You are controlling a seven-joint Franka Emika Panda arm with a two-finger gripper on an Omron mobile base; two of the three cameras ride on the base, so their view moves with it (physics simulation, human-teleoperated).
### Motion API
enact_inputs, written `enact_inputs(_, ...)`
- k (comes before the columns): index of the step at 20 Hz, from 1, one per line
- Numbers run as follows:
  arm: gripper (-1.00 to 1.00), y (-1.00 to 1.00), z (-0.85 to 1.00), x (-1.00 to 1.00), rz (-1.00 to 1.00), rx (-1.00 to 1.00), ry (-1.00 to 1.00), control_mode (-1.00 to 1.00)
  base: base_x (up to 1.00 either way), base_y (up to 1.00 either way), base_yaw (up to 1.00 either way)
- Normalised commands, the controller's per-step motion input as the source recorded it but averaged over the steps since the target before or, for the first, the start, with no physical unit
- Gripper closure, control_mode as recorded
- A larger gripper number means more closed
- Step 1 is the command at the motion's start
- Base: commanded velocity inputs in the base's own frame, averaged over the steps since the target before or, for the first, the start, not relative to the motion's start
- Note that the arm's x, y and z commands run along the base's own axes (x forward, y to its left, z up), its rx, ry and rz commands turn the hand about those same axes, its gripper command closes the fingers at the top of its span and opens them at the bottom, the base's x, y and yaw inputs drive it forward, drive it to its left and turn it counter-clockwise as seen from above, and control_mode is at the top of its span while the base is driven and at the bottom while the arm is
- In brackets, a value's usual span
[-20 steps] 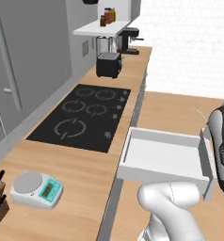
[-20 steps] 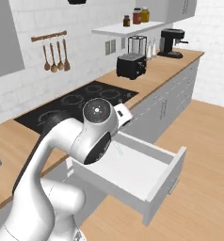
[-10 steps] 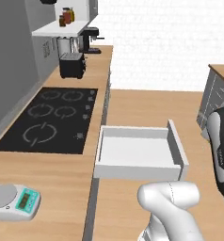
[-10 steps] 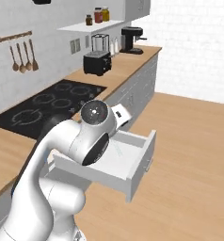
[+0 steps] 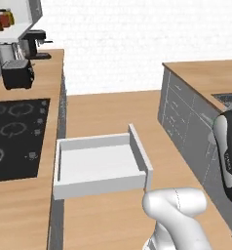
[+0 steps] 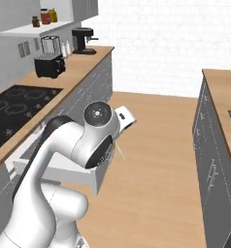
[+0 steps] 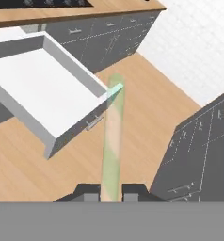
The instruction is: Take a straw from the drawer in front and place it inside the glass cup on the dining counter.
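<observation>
Left base view: you see the drawer (image 5: 101,166) pulled out, its white inside bare, dining counter (image 5: 205,73) at far right. Right base view: straw (image 6: 120,148) pokes out below the arm's wrist, over the wood floor (image 6: 156,160). Hand view: your pincer (image 7: 111,193) is clamped on the straw (image 7: 112,141), drawer (image 7: 48,89) at left.

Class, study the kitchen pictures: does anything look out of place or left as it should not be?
The drawer stands pulled wide open from the cabinet run, empty inside and jutting over the floor. The claw is shut on the straw, so that is in hand, not misplaced.
</observation>
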Motion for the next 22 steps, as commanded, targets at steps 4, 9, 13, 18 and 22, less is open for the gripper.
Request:
enact_inputs(4, 1.00, 0.00, 0.00, 0.00, 0.00, 0.00, 0.00, 1.00, -0.29, -0.51, -0.44)
enact_inputs(9, 1.00, 0.00, 0.00, 0.00, 0.00, 0.00, 0.00, 1.00, -0.72, -0.34, -0.42)
enact_inputs(13, 1.00, 0.00, 0.00, 0.00, 0.00, 0.00, 0.00, 1.00, -0.35, -0.50, -0.35)
enact_inputs(18, 1.00, 0.00, 0.00, 0.00, 0.00, 0.00, 0.00, 1.00, -0.26, -0.59, -0.30)
enact_inputs(22, 1.00, 0.00, 0.00, 0.00, 0.00, 0.00, 0.00, 1.00, -0.49, -0.53, -0.27)
